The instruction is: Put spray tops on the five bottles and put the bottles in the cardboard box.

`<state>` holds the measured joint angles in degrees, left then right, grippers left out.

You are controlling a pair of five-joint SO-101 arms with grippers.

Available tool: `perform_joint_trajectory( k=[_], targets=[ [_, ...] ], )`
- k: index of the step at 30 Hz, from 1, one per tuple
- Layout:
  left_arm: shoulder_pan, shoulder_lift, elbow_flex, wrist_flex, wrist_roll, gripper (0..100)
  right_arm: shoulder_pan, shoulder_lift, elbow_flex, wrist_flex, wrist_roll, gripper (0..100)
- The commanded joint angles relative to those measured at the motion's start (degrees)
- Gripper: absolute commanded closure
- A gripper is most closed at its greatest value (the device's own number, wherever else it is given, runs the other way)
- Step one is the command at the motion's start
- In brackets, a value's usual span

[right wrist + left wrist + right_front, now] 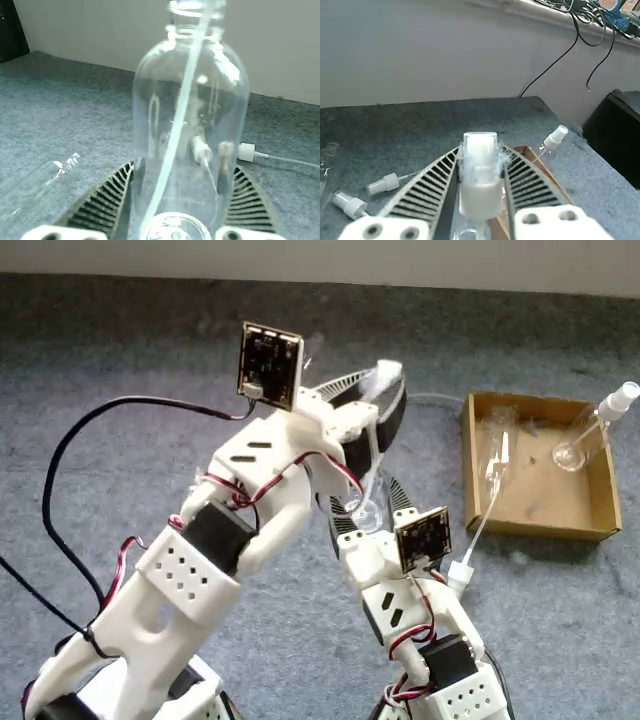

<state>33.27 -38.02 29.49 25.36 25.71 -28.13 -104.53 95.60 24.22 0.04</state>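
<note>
The bottle point(190, 125) is clear glass with rounded shoulders and an open neck. It sits at the centre of the high view, clamped at its lower body by the right gripper point(185, 170), whose ribbed fingers point(107, 197) are spread to its width and press both sides. A thin pale tube point(180, 130) runs in through the neck and slants down inside towards the base.

The tube hangs from a white spray top point(480, 170) at 12 o'clock from the bottle. The left gripper point(481, 150) is closed narrowly on the top's collar, nozzle end pointing outwards.

At 3 o'clock lies the shallow cardboard box point(470, 455). A capped bottle point(600, 425) leans on its far right corner, and another bottle point(497, 465) lies by its left wall.

A loose top point(462, 572) with its tube lies at 4 o'clock, just beside the right arm. Everything rests on a grey mat point(150, 340).
</note>
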Motion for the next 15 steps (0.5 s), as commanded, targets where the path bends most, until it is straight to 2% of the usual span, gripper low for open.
perform_joint_trajectory(
  k=[1,7,12,15],
  targets=[
    [2.0,-9.1,5.7,-0.1,-0.5,100,-0.3,-0.3,9.9,0.1,0.0,81.0],
    [1.9,-18.3,14.7,-0.1,-0.9,100,-0.3,-0.6,9.9,0.1,0.0,81.0],
    [2.0,-21.0,18.7,-0.8,-8.8,100,-0.3,-0.6,9.9,0.1,0.0,81.0],
    [2.0,-22.4,23.1,-5.3,-10.9,100,-0.3,-0.7,9.9,0.1,-0.1,81.0]
  ],
)
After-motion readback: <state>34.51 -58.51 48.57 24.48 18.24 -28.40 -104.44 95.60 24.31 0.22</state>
